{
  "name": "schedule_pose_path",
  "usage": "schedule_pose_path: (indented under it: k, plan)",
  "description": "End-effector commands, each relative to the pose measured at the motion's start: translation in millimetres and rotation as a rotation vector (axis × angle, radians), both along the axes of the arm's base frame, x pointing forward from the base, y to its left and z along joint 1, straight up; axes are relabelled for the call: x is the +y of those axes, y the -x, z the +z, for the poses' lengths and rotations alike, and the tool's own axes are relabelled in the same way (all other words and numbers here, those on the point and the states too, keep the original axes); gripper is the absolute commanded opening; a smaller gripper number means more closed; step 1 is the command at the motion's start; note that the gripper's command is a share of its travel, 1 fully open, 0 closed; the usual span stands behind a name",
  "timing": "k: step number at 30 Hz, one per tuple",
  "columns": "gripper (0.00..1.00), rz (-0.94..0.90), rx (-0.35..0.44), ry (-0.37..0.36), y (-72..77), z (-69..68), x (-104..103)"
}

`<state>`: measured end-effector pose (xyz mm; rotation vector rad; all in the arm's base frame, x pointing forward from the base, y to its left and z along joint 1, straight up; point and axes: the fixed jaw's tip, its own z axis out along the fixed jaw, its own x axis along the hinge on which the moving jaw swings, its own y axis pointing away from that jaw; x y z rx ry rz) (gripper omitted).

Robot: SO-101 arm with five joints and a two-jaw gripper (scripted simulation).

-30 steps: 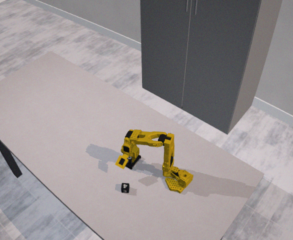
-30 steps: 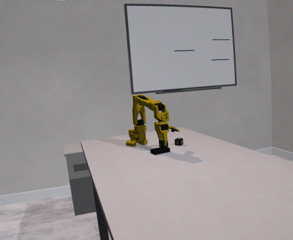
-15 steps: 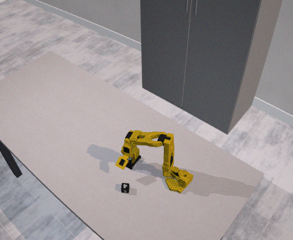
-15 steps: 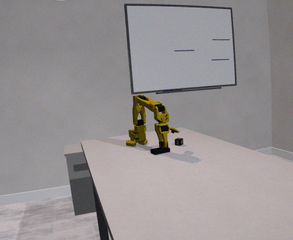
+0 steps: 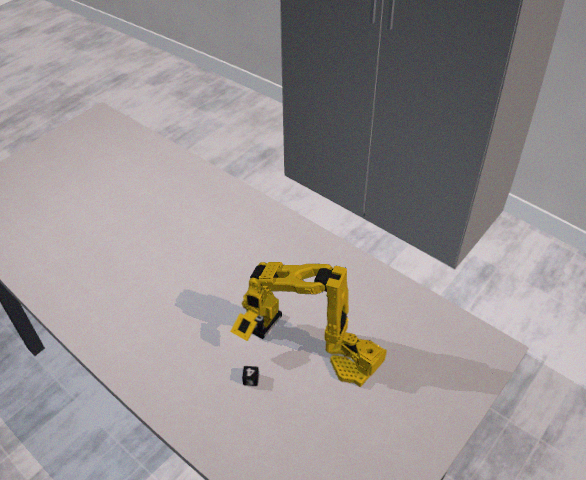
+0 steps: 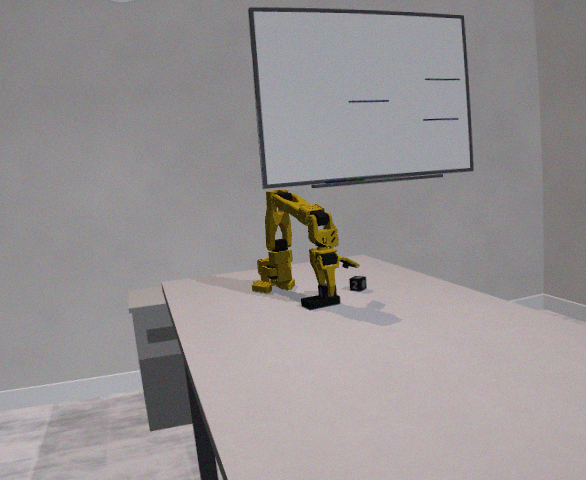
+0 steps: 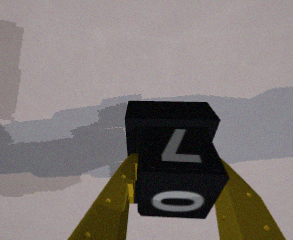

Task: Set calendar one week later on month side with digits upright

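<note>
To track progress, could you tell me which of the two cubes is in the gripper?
The cube showing 7 and 0, clamped over the tray; the other cube sits alone on the table.

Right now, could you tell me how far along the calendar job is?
Partway. One cube lies out on the table, showing a 2. The gripper grips the other cube at the tray. Left: seat both cubes in the tray side by side, then release.

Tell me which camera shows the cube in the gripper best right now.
The wrist view: the held cube fills the frame between the yellow fingers, with a 7 and a 0 readable. In the top view the arm hides it; in the exterior view it is a small dark block above the tray.
</note>
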<state>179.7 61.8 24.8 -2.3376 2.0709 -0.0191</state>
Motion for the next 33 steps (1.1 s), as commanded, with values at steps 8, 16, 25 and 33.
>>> schedule_pose_path:
  k: [8, 16, 25, 33]
  plan:
    - [0.12, 0.001, -0.021, -0.008, -2.5, 2.6, 0.1]
    - [0.17, 0.001, -0.021, -0.008, -2.5, 2.6, 0.1]
    - [0.20, 0.001, -0.021, -0.008, -2.5, 2.6, 0.1]
    - [0.26, 0.001, -0.021, -0.008, -2.5, 2.6, 0.1]
